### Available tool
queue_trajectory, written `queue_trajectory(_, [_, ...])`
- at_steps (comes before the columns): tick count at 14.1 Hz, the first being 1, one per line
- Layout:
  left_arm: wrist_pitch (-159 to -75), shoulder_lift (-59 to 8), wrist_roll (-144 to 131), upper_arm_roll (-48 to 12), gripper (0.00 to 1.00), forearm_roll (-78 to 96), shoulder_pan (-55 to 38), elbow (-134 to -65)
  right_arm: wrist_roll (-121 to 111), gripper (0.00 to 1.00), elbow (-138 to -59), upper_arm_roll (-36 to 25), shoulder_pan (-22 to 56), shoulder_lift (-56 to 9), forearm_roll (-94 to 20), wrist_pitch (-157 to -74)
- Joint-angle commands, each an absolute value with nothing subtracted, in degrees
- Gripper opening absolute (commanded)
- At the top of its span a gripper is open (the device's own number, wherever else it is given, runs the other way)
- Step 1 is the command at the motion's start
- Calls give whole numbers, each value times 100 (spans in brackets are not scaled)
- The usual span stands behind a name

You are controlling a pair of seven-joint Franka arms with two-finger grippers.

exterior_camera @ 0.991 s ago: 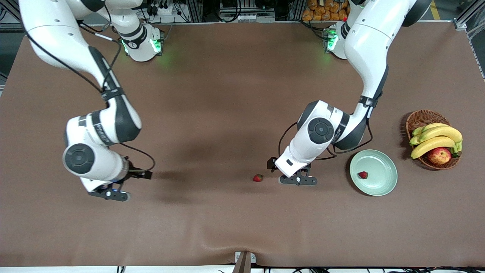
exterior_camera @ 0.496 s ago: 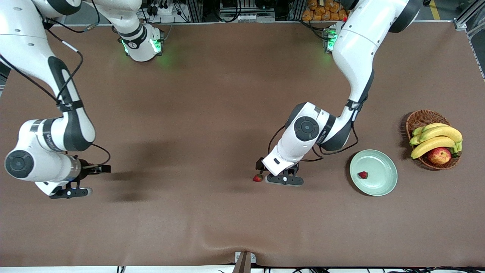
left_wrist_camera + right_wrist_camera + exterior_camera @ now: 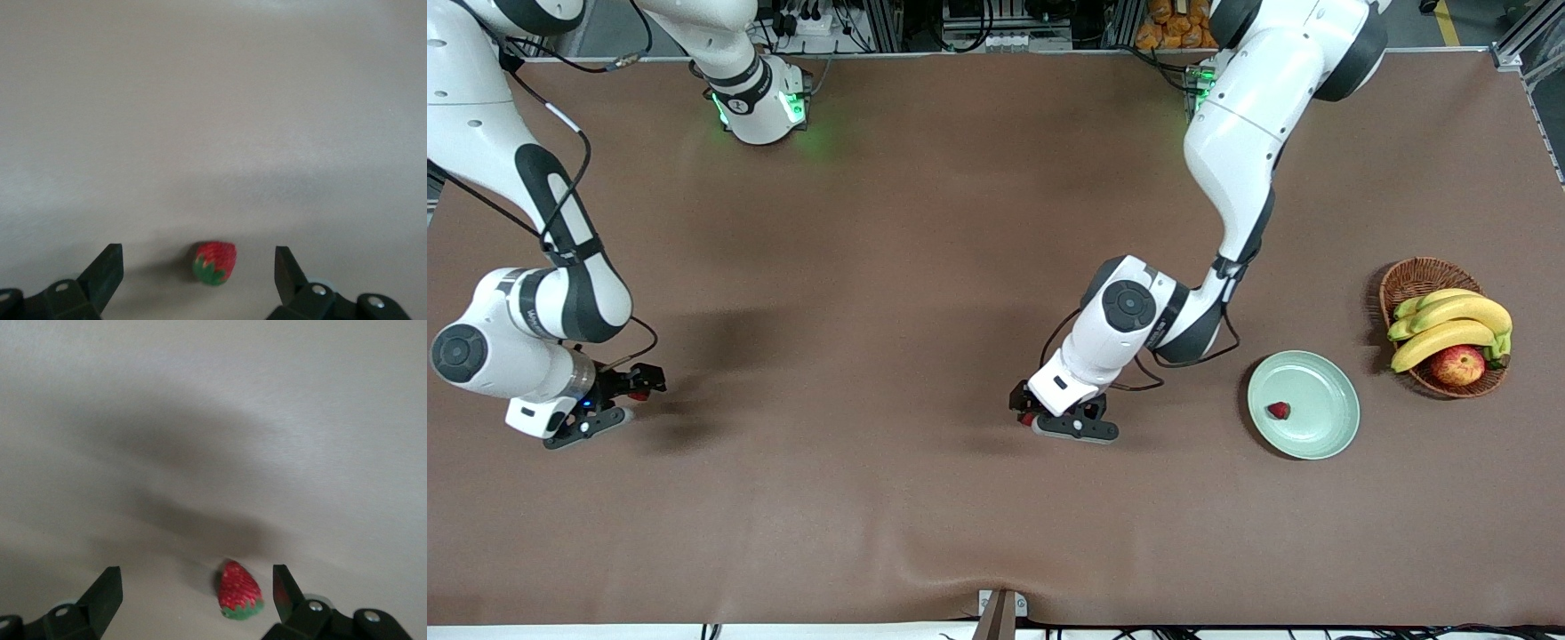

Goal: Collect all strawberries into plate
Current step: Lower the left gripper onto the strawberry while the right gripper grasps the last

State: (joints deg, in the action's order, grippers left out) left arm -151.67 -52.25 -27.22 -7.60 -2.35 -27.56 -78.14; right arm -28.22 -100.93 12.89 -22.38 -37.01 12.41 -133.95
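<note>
Left gripper (image 3: 199, 280) open, jaws above a strawberry (image 3: 215, 263) mid-table. Right gripper (image 3: 193, 600) likewise open above another strawberry (image 3: 239, 591) at its table end. Third strawberry (image 3: 1279, 410) lies on the plate (image 3: 1329, 431).

front view looks down from high across the table (image 3: 925, 222) toward my bases, while each wrist view looks close past my open fingertips at a strawberry (image 3: 215, 262) the front view also covers.

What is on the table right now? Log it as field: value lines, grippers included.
plate: toward the left arm's end, holds one strawberry
left gripper: open, above a second strawberry on the mat
right gripper: open, above a third strawberry at the right arm's end
basket: bananas and apple
</note>
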Motion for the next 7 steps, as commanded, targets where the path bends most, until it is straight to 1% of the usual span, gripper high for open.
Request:
queue_trajectory(1, [-15346, -5484, -2813, -440, 99, -316, -3023, -7523, -3469, 100, -10362, 1380, -2495, -3551, 1327, -13623])
queue_trajectory(4, [-15450, -5581, -2830, -378, 83, -316, -3155, -7523, -3718, 100, -10354, 1380, -2522, -3551, 1345, -13649])
queue_trajectory(6, [-15556, -5677, -2830, -378, 76, -316, -3199, -7515, -3718, 100, -10336, 1380, -2584, -3638, 1450, -13649])
queue_trajectory(7, [-15609, -5704, -2813, -378, 75, -316, -3199, -7515, -3718, 100, -10319, 1380, -2627, -3673, 1468, -13658])
